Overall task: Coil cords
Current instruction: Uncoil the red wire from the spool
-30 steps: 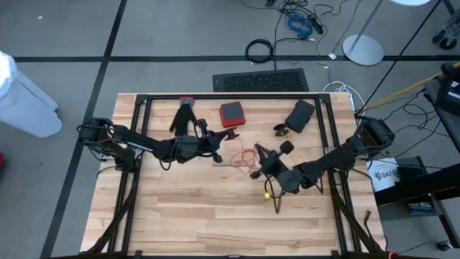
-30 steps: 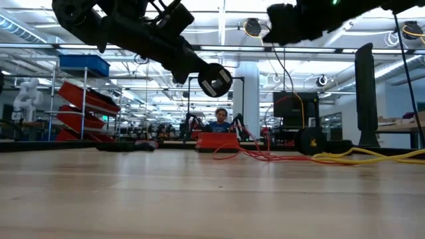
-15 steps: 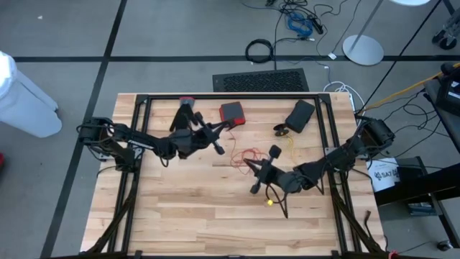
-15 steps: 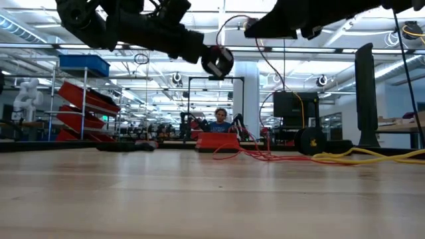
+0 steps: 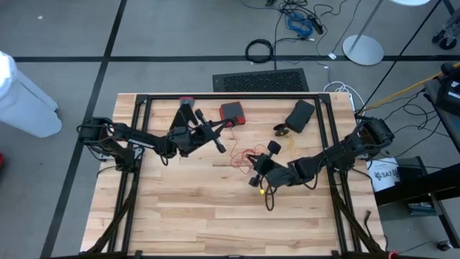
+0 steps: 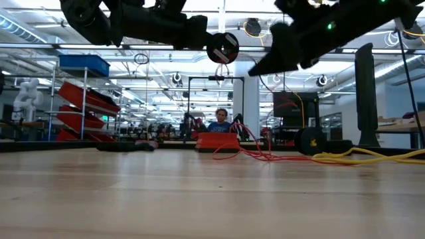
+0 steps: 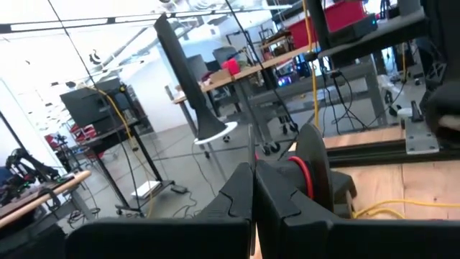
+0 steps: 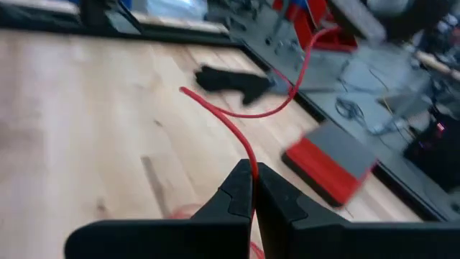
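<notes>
High view: table [image 5: 180, 216] of pale wood fills the centre of the frame; the left gripper [image 5: 228, 127] lies in the upper middle, just beside a flat red box [image 5: 231, 111]. The right gripper [image 5: 251, 160] sits at centre, over a tangle of thin red cord [image 5: 240, 157].
High view, other cords: a yellow cord [image 5: 291, 143] shows right of centre, and a yellow tip [image 5: 261, 191] shows beside the right arm, lower centre. A black glove [image 5: 185, 114] lies upper left of centre; a black pouch [image 5: 300, 115] lies upper right.
Low view: both arms hang dark across the top of the frame. The red cord [image 6: 252, 154] sprawls at mid-frame on the far table, in front of the red box [image 6: 216, 141]; the yellow cord [image 6: 372, 157] trails along the right edge. A person [image 6: 220, 120] sits far off at centre.
Left wrist view: the left gripper [image 7: 253, 193] shows its fingers pressed together at bottom centre; whether anything lies between them cannot be told. The yellow cord [image 7: 392, 209] crosses the lower right.
Right wrist view: the right gripper [image 8: 253, 185] has its jaws clamped on the red cord [image 8: 237, 129], which rises from the fingertips toward the upper right. The glove [image 8: 231, 80] lies at upper centre, the red box [image 8: 330, 161] at right.
</notes>
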You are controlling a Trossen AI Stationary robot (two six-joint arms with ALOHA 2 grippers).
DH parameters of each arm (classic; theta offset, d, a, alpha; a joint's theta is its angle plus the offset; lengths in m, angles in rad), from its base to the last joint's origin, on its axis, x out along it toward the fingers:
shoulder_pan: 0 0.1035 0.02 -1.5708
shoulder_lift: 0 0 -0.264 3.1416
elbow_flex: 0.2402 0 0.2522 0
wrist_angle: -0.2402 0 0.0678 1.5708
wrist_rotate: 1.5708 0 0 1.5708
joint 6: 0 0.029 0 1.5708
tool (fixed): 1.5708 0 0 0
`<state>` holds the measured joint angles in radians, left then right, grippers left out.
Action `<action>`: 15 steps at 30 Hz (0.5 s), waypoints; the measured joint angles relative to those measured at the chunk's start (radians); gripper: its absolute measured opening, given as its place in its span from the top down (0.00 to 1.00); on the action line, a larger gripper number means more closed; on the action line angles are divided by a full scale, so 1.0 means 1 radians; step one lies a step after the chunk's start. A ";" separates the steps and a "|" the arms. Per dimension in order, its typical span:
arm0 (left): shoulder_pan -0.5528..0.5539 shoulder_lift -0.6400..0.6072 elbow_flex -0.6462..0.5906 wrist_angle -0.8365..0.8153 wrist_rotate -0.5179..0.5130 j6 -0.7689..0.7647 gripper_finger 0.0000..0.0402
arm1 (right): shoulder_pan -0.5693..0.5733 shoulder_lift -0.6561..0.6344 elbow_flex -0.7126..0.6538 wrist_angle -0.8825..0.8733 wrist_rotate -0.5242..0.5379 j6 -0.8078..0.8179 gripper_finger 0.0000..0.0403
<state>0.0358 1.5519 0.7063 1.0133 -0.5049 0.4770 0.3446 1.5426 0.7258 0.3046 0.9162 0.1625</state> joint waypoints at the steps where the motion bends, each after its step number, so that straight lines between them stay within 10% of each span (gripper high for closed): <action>1: -0.004 -0.003 0.000 -0.001 0.000 0.000 1.00 | -0.007 0.000 0.000 -0.027 0.004 0.024 1.00; 15: -0.019 -0.085 0.003 -0.028 0.028 0.002 1.00 | -0.027 0.000 0.000 -0.174 -0.036 0.171 0.93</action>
<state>0.0166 1.4672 0.7090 0.9850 -0.4768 0.4793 0.3180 1.5429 0.7258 0.1303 0.8806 0.3332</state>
